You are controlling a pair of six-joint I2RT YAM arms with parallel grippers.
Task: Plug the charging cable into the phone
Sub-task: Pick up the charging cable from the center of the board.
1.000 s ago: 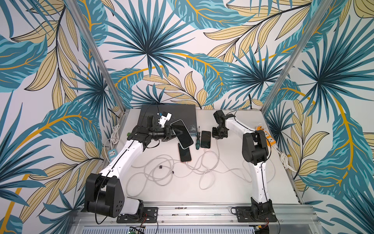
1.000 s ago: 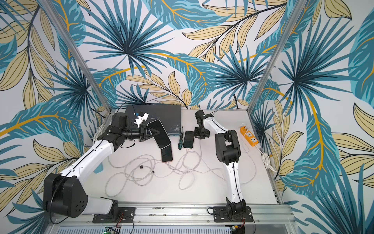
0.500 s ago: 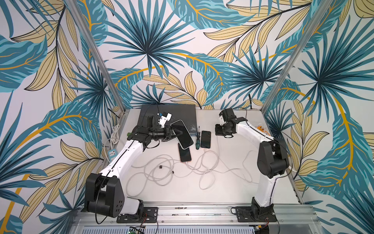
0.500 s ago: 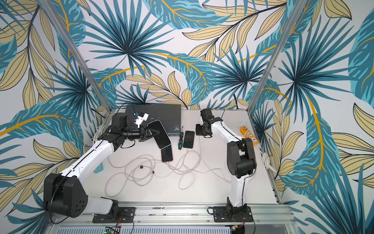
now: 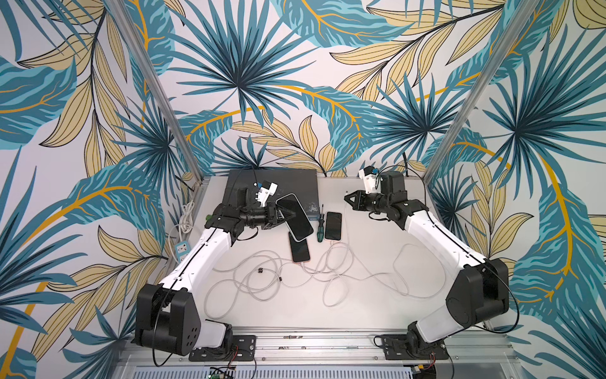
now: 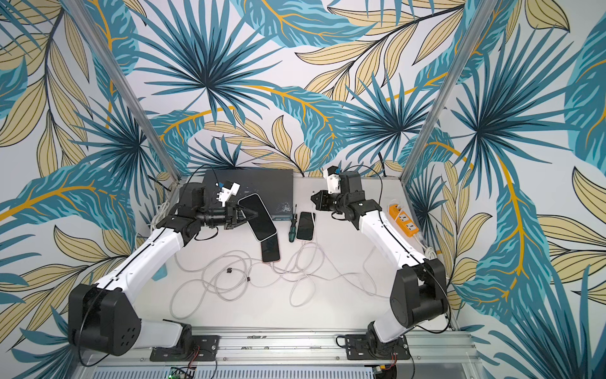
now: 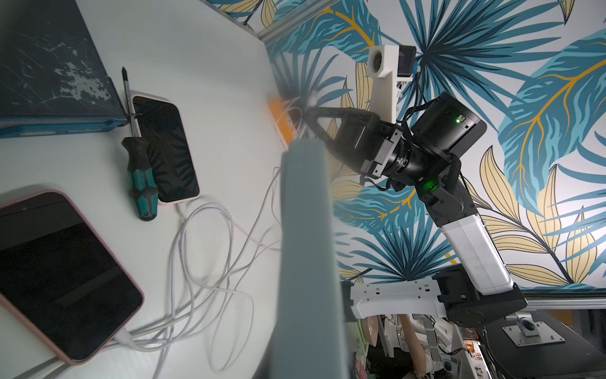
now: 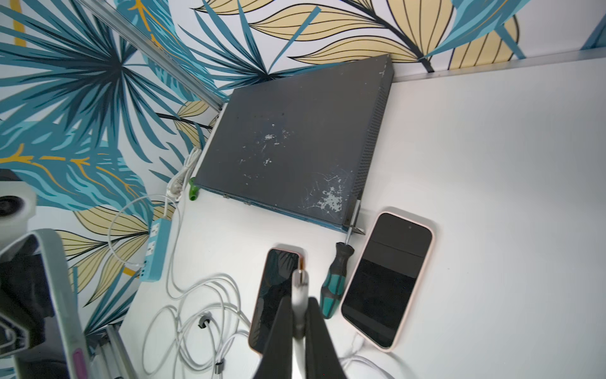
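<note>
My left gripper [image 5: 292,213] is shut on a phone [image 5: 295,218] with a black screen and pale grey rim, held tilted above the table in both top views [image 6: 259,215]. In the left wrist view that phone shows edge-on as a grey bar [image 7: 306,256]. My right gripper [image 5: 346,198] hovers to the phone's right, apart from it, shut on the white plug [image 8: 300,279] of the charging cable. The cable [image 5: 347,226] hangs from it down to the table. The fingers [image 8: 278,331] pinch the plug from both sides.
Two more phones [image 5: 299,251] [image 5: 333,225] lie on the table with white cables plugged in, a teal screwdriver [image 5: 319,228] between them. A dark flat box [image 5: 272,183] sits at the back. Tangled white cables [image 5: 278,275] cover the middle. An orange power strip [image 6: 405,221] and a blue one [image 5: 182,247] lie at the sides.
The right arm has swung outward to the right and lifted its gripper away from the phone on the table. The left arm and its held phone have not moved.
</note>
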